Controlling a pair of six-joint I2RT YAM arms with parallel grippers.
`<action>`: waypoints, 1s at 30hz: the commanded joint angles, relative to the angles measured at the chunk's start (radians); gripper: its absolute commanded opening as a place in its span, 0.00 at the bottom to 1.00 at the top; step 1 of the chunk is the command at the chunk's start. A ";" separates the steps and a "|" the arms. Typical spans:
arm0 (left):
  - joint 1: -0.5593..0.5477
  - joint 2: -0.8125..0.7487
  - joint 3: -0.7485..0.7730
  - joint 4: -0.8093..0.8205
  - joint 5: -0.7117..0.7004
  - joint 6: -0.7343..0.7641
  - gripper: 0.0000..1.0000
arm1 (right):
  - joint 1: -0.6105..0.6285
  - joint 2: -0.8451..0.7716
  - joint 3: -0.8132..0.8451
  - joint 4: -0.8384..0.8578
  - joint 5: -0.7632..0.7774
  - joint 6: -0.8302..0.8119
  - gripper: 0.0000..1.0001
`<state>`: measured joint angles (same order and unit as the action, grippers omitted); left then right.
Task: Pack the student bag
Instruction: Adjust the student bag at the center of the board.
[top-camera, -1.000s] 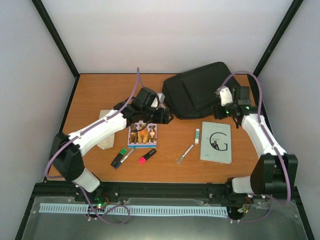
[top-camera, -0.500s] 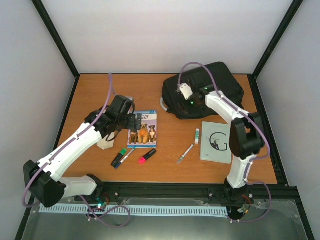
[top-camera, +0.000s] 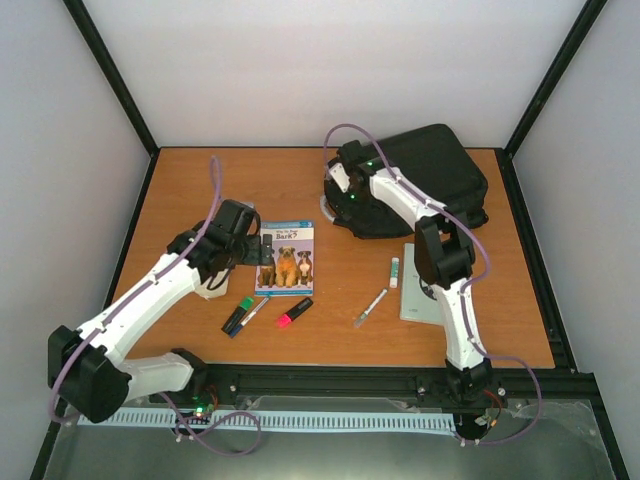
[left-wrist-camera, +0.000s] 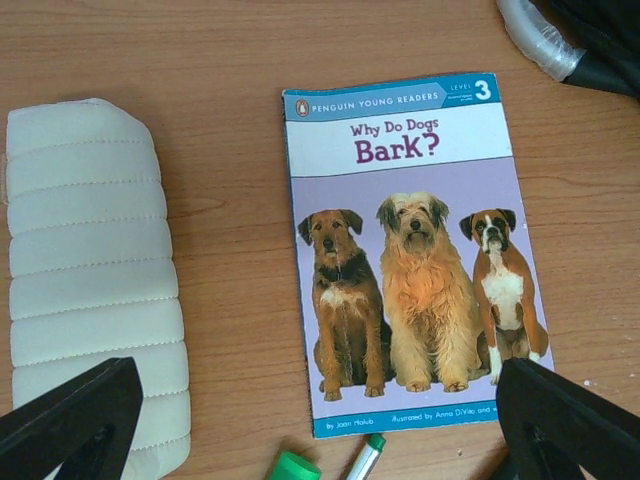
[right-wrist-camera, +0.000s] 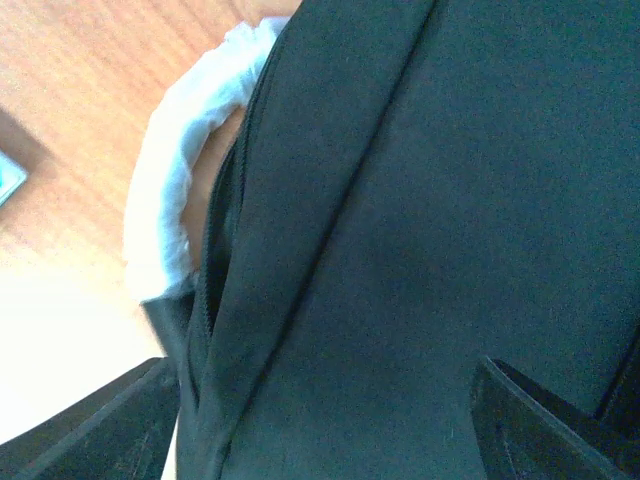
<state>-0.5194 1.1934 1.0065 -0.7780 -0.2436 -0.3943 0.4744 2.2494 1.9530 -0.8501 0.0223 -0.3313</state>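
Observation:
The student bag (top-camera: 425, 178) is a large black backpack lying at the back right of the table. Its pale loop handle (top-camera: 326, 206) is at the left end. My right gripper (top-camera: 345, 188) hangs over that left end, close above the fabric. In the right wrist view the black bag (right-wrist-camera: 430, 200) fills the frame, the handle (right-wrist-camera: 165, 200) shows at the left, and the gripper (right-wrist-camera: 320, 410) is open and empty. My left gripper (top-camera: 262, 248) is open and empty above the left edge of a dog book (top-camera: 287, 258), which also shows in the left wrist view (left-wrist-camera: 415, 250).
A white padded pouch (top-camera: 208, 285) lies left of the book. Markers (top-camera: 240, 314), a red highlighter (top-camera: 294, 312), a pen (top-camera: 370, 308) and a glue stick (top-camera: 395, 271) lie in front. A white booklet (top-camera: 428, 292) is partly hidden under the right arm.
My right arm has swung left across the bag, from its right side to its left end. My left gripper has drawn back left, from the top right corner of the book.

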 joint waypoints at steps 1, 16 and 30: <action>0.005 -0.051 -0.011 0.027 -0.034 0.017 1.00 | 0.013 0.091 0.112 -0.061 0.081 0.030 0.82; 0.005 -0.068 -0.014 0.027 -0.045 0.022 1.00 | 0.017 0.168 0.128 -0.091 0.029 0.015 0.32; 0.005 -0.076 -0.014 0.029 -0.032 0.024 1.00 | 0.094 -0.079 -0.222 0.012 -0.084 -0.243 0.03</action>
<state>-0.5179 1.1419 0.9897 -0.7704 -0.2676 -0.3885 0.5251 2.2292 1.8004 -0.8341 -0.0029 -0.4797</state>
